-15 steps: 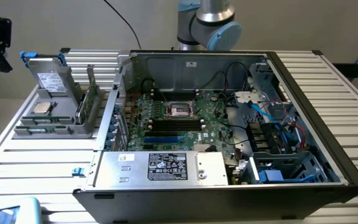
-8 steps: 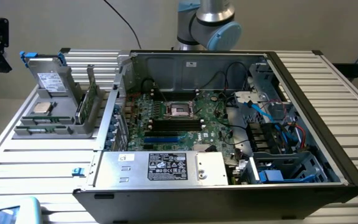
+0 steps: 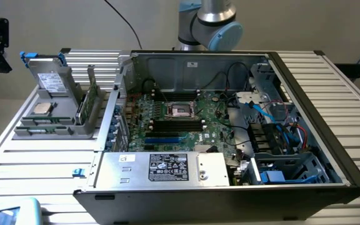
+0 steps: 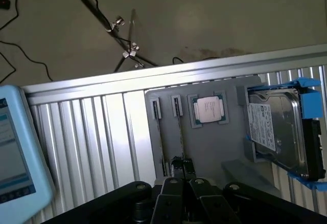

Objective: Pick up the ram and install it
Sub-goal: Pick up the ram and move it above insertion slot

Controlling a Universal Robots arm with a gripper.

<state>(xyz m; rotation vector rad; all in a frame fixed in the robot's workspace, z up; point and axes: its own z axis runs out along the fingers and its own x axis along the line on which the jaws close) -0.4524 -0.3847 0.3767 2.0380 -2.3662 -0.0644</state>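
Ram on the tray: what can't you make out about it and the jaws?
The ram: label and chips too small to read in the exterior view; edge-on in the wrist view, its near end covered by the jaws.
The gripper: body cut off by the wrist view's edge.
Memory slots: latch positions too small to tell.

Open PC case — HDD, CPU

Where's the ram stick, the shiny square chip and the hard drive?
ram [image 3: 91, 104]: exterior view, middle of its green face.
square chip [image 4: 209, 109]: wrist view, centre of its silver top.
hard drive [image 4: 263, 127]: wrist view, on its white label.
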